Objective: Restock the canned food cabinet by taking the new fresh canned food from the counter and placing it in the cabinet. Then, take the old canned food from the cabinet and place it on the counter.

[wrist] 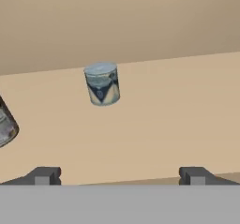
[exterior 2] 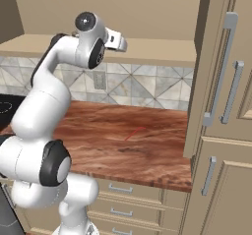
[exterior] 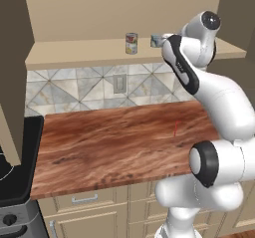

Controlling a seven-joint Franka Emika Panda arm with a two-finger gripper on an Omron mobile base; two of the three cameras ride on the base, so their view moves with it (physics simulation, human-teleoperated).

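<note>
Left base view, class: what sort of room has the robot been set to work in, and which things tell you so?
Most likely a home kitchen. A wood-grain counter runs over drawer fronts, a tiled backsplash lines the wall, and two food cans stand on an open cabinet shelf.

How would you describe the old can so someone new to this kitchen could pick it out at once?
Look to the tan wall cabinet above the reddish-brown counter. Two cans stand on its shelf board. The old canned food is the short, squat blue-grey one with a pale lower band, nearest the arm, unlike the taller yellow-and-red new fresh canned food.
</note>
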